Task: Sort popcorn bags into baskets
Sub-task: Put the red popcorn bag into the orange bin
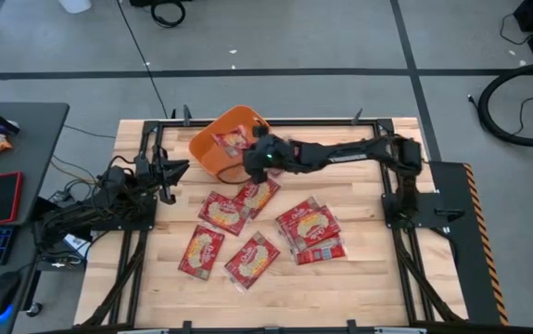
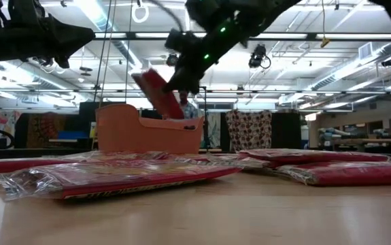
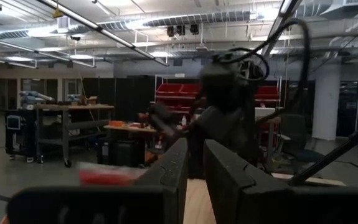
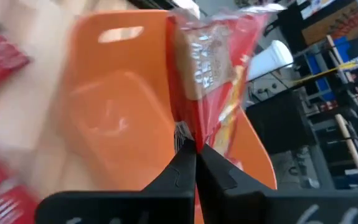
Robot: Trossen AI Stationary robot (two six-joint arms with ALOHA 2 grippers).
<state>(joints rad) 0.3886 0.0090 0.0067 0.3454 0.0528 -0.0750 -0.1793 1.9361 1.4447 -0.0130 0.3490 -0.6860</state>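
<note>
Wooden table in a big workshop with ceiling lights, grey floor around it, a side desk with a keyboard at the left. The orange basket sits at the far edge of the table, tipped a bit in the high view. The right gripper reaches across to the basket's rim, fingers pressed together on a corner of a popcorn bag, which hangs tilted over the basket opening; in the low view the bag is above the basket wall, not yet inside. The basket floor looks empty in the right wrist view, though the high view shows red over the opening, likely this same held bag. Roughly seven or eight other bags lie spread on the table in front of the basket, some overlapping. The left gripper waits at the left side near the basket, fingers close together with a narrow gap and nothing between them. To do this step well: get the bag fully over the opening, past the rim, lower it a little so it cannot catch the wall and slide out, then let go and lift straight up. The grip is only on a corner, so a fast swing could make the slick bag slip.
</note>
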